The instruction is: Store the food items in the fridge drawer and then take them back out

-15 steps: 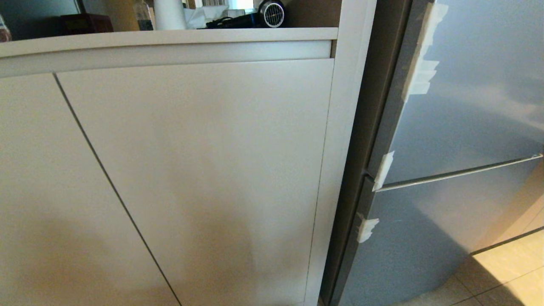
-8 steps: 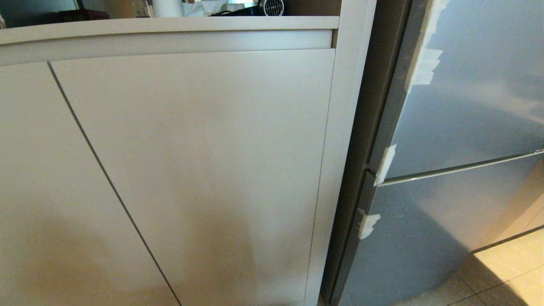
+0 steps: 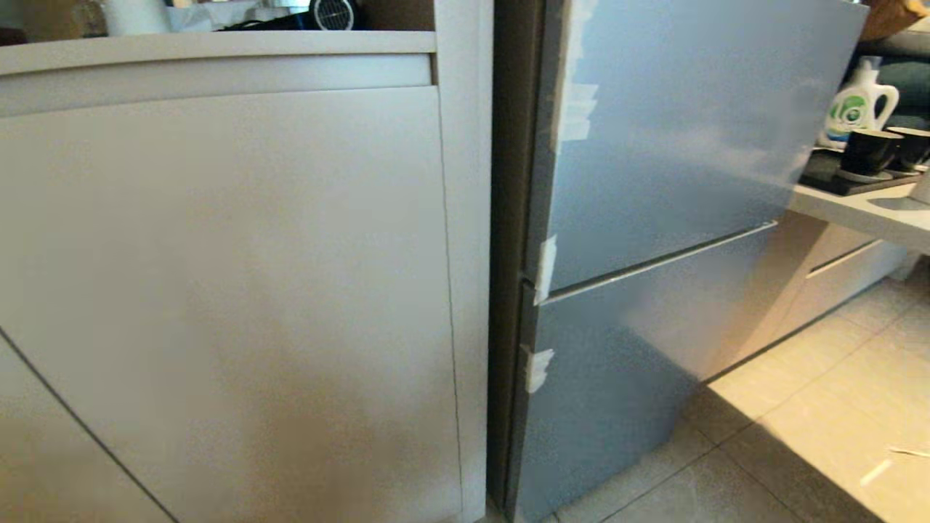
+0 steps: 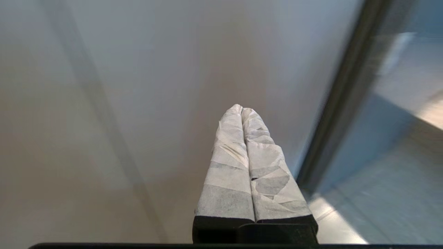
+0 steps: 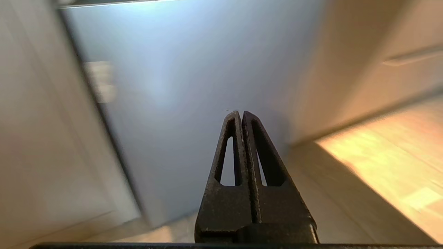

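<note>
A: State the condition of both grippers.

B: The left gripper [image 4: 242,110], with fingers [image 4: 228,162] wrapped in white tape, is clenched: the two tips press together and nothing sits between them. The right gripper [image 5: 241,113], with bare black slotted fingers [image 5: 226,155], is likewise clenched and empty. Neither arm appears in the head view.

A: What lies ahead of each set of jaws?

B: Ahead of the left jaws stands the flat beige cabinet door [image 4: 155,69]. The dark vertical edge of the tall silver-grey fridge [image 4: 349,103] runs off to one side of them. Ahead of the right jaws stands the lower silver-grey front panel of the fridge [image 5: 193,79], with the tan tiled floor [image 5: 387,155] beneath and to the side.

A: Where is the fridge drawer?

B: No clear plastic bin is exposed. In the head view the fridge [image 3: 654,145] shows a closed upper door and a closed lower silver-grey panel [image 3: 617,363], divided by a thin horizontal seam. White tape strips [image 3: 543,269] sit along its left edge.

A: And the food items?

B: Neither is visible from here. Other items in view: a white detergent jug [image 3: 857,102] and black cups [image 3: 868,152] on a white counter [image 3: 857,207] well right of the fridge, and a black hair dryer [image 3: 330,13] on top of the beige cabinet [image 3: 218,254].
</note>
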{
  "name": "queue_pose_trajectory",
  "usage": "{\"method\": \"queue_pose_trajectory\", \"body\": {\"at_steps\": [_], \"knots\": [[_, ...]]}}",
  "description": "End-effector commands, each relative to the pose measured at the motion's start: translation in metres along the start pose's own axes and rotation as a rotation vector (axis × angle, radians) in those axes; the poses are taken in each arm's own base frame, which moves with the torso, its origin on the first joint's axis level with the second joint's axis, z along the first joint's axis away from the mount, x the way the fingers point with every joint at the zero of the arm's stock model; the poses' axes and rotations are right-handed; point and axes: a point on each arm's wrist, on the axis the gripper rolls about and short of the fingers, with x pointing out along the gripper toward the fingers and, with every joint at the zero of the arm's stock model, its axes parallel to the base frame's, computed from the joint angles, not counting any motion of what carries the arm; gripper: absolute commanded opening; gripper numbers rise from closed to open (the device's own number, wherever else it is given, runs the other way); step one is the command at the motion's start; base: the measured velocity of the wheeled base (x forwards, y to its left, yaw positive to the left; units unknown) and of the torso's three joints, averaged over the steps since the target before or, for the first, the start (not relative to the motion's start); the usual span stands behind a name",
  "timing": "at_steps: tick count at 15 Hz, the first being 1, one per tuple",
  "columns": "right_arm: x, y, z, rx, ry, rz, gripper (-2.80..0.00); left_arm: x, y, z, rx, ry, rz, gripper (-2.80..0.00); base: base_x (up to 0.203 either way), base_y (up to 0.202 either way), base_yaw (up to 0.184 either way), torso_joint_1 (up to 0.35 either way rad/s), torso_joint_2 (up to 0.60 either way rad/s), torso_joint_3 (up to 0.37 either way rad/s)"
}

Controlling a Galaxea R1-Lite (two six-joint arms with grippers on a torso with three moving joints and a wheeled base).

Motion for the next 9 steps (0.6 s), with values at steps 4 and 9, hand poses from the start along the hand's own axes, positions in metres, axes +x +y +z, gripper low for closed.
{"method": "queue_pose_trajectory", "body": {"at_steps": [4,9], "knots": [[0.0018,-0.0001,-0.0086,0.000,0.031,-0.001,-2.80,0.0001,0.0000,0.0001,0.000,0.001,0.000,-2.80,-0.001,0.007,-0.177,0.002,0.00,0.001],[0.0018,-0.0001,-0.0086,0.001,0.031,-0.001,-2.80,0.0001,0.0000,0.0001,0.000,0.001,0.000,-2.80,0.001,0.009,-0.173,0.005,0.00,0.003]]}}
